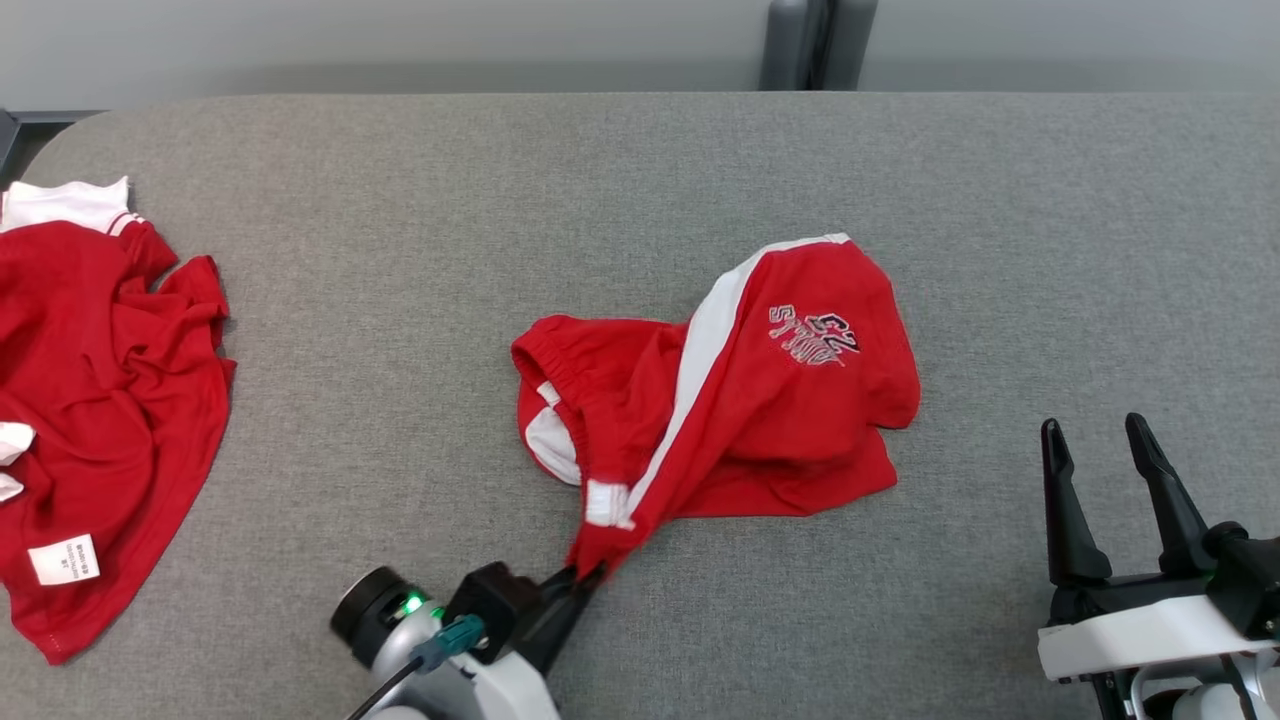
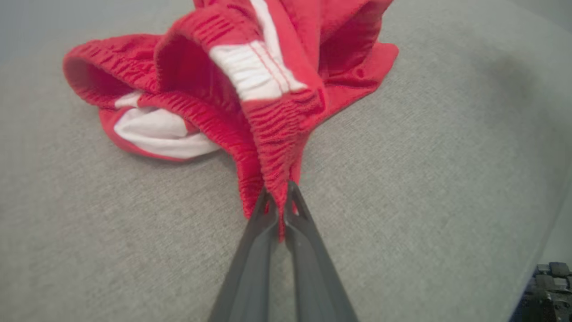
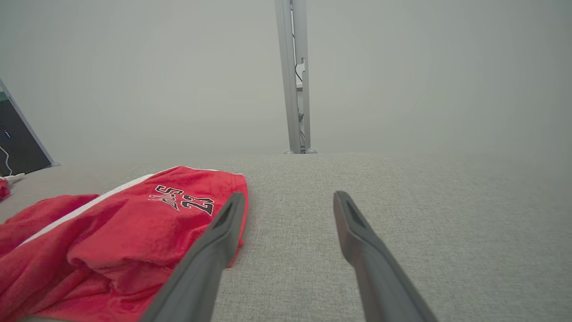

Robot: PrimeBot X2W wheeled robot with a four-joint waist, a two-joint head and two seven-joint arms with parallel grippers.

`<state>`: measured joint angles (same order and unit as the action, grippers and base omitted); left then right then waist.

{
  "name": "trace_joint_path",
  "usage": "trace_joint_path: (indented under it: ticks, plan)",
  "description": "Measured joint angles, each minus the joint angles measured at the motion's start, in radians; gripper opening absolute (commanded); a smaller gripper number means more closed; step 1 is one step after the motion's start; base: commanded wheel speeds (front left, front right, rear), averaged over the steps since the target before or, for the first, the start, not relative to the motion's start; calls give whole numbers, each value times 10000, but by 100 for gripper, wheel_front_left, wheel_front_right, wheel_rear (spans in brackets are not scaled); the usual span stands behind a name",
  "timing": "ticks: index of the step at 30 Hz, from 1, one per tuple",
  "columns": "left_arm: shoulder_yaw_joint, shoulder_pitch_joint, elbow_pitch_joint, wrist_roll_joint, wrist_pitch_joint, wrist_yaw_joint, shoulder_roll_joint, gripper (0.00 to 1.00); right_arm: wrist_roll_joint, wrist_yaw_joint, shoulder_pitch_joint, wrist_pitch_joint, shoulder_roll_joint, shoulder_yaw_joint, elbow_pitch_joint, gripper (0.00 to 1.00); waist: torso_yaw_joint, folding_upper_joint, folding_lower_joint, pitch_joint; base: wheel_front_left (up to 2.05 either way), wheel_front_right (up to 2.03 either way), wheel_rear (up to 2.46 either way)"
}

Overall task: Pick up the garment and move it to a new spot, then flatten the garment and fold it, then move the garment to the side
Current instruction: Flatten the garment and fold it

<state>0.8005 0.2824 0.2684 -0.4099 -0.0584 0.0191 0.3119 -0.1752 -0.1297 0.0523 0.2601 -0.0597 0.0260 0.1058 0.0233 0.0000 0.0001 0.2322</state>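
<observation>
Now the left gripper (image 1: pixel 585 578) is pinching the waistband of the shorts (image 1: pixel 740 400) near the table's (image 1: pixel 640 180) front edge. The cloth is trailing away rightward, well apart from the open, empty right gripper (image 1: pixel 1105 470).

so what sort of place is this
Probably a lab or test bench, not a home: a grey cloth-covered table, a bare wall with a metal post, and red shorts and a red shirt laid out.
</observation>
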Motion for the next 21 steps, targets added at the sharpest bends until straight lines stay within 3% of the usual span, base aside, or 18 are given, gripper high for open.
trace_joint_path:
  ticks: [6, 9, 10, 11, 12, 17, 21]
  plan:
    - [-573, -372, 627, -63, -600, -606, 598, 0, -2, 0, -3, -2, -59, 19, 4, 100, 63, 0, 0, -80, 0, 0, 0]
    - [-859, -412, 865, -295, -920, -686, 656, 0, -2, 0, -10, -29, -75, 46, -13, 100, 60, 0, -1, -127, 0, 0, 0]
    - [-955, -444, 938, -422, -1037, -683, 610, 9, -2, 0, -11, -44, -82, 67, -21, 100, 56, 0, 0, -146, 0, 0, 0]
    - [-1016, -474, 1003, -548, -1110, -671, 543, 45, -4, 0, -12, -44, -88, 65, -19, 100, 49, 0, 0, -174, 0, 0, 0]
    - [-1055, -492, 1053, -619, -1191, -671, 476, 100, -4, 0, -13, -46, -88, 63, -19, 100, 35, 0, 0, -211, 0, 0, 0]
    - [-1651, -665, 734, -1335, -1795, -732, -234, 100, 0, 0, -103, -63, -82, 98, -21, 100, -64, 0, 0, -481, 0, 0, 0]
    - [-2284, -955, -17, -1409, -2015, -1066, -512, 100, 48, 0, -269, -134, -79, 207, -23, 100, -122, 0, 0, -793, 0, 0, 0]
